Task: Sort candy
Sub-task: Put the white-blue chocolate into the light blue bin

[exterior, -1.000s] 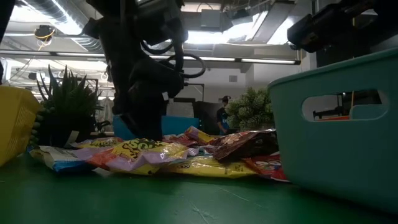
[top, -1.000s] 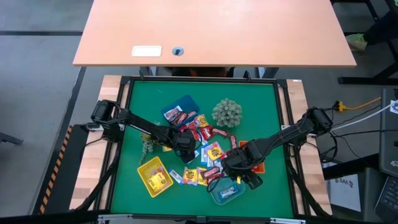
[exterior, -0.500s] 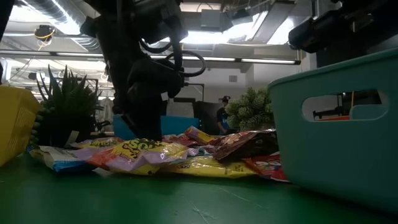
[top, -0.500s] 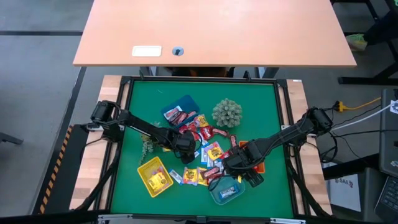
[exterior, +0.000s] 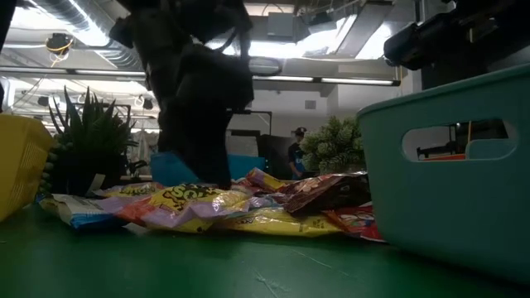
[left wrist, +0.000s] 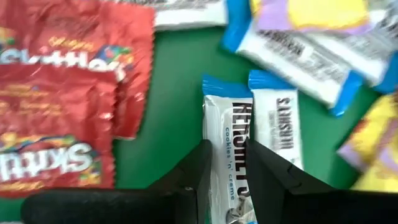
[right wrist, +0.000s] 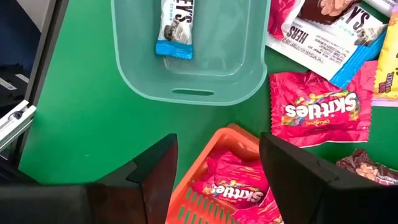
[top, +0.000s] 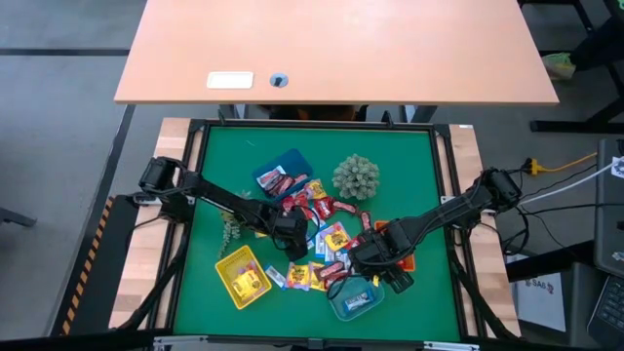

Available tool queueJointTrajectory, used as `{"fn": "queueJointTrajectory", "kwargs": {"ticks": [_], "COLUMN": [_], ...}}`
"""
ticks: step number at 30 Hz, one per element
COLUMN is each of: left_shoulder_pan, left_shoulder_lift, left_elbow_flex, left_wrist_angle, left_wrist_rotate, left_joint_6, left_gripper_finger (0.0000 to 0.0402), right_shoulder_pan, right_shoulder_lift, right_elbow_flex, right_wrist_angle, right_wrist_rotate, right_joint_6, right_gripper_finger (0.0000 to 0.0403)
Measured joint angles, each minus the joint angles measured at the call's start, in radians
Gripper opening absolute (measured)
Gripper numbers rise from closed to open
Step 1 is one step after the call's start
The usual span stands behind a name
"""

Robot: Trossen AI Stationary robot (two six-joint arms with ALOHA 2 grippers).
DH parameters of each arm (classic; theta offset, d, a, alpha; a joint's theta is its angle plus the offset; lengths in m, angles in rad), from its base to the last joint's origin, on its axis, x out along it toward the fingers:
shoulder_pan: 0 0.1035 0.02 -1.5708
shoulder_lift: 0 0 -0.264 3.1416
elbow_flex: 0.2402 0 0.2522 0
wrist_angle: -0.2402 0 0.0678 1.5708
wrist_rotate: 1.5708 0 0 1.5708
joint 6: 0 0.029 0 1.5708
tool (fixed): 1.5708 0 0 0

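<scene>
Left wrist view: left gripper (left wrist: 227,165) above blue-and-white candy bar (left wrist: 229,134), long axis along fingers, amid candy pile on counter (top: 409,166). Teal tray (top: 353,300) nearer right gripper (right wrist: 217,155), held apart.

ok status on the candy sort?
Left gripper over blue-and-white bar in the pile. Right gripper open, empty, over orange tray. Nothing blocking.
</scene>
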Motion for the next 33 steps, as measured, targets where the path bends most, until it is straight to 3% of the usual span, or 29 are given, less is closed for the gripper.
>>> {"fn": "queueJointTrajectory", "kwargs": {"ticks": [22,33], "left_shoulder_pan": [-0.011,-0.016], "left_shoulder_lift": [-0.003,0.063], "left_elbow_flex": [0.002,0.004], "left_wrist_angle": [0.076,0.105], "left_wrist_rotate": [0.019,0.027], "left_joint_6": [0.000,0.020], "left_gripper_finger": [0.0082,0.0083], "right_shoulder_pan": [0.000,0.000], "right_shoulder_lift": [0.000,0.000], "right_elbow_flex": [0.000,0.000], "right_wrist_angle": [-0.002,-0.009], "right_wrist_rotate": [0.007,0.007], "right_joint_6": [0.000,0.000], "right_gripper_finger": [0.0227,0.0227]}}
